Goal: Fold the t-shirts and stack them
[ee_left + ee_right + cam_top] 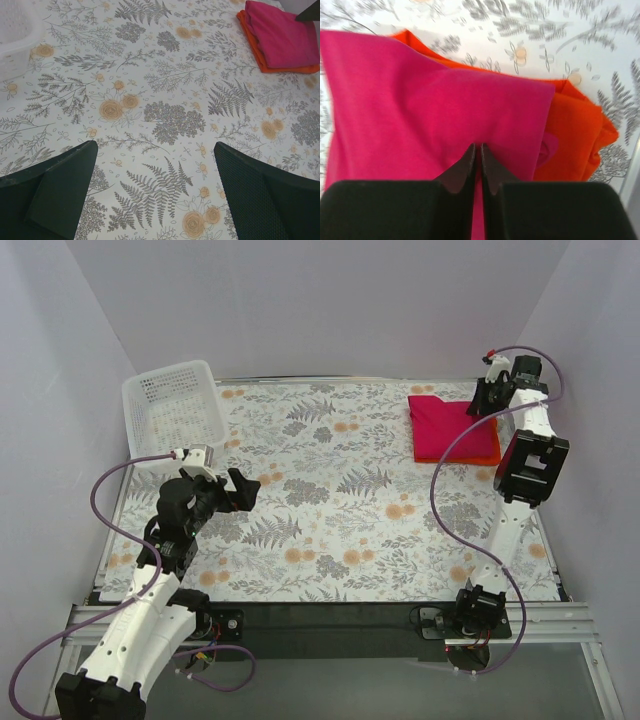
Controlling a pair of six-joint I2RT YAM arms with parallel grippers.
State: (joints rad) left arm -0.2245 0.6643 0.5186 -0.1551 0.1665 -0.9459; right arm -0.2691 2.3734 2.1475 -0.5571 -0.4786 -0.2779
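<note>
The two t-shirts lie folded in one stack at the back right of the table. The magenta-pink t-shirt [445, 425] [285, 37] [435, 110] is on top. The orange-red t-shirt [488, 454] [255, 47] [575, 140] shows along its edges underneath. My right gripper [480, 400] [477, 147] hangs just over the pink shirt near the stack's right side; its jaws are shut, and I see no cloth pinched between them. My left gripper [240, 490] [155, 145] is open above bare tablecloth at the left, holding nothing.
A white perforated basket [170, 405] [15, 35] stands at the back left corner, flat on the table. The flower-and-fern printed tablecloth [340, 500] covers the table. White walls close in the back and both sides.
</note>
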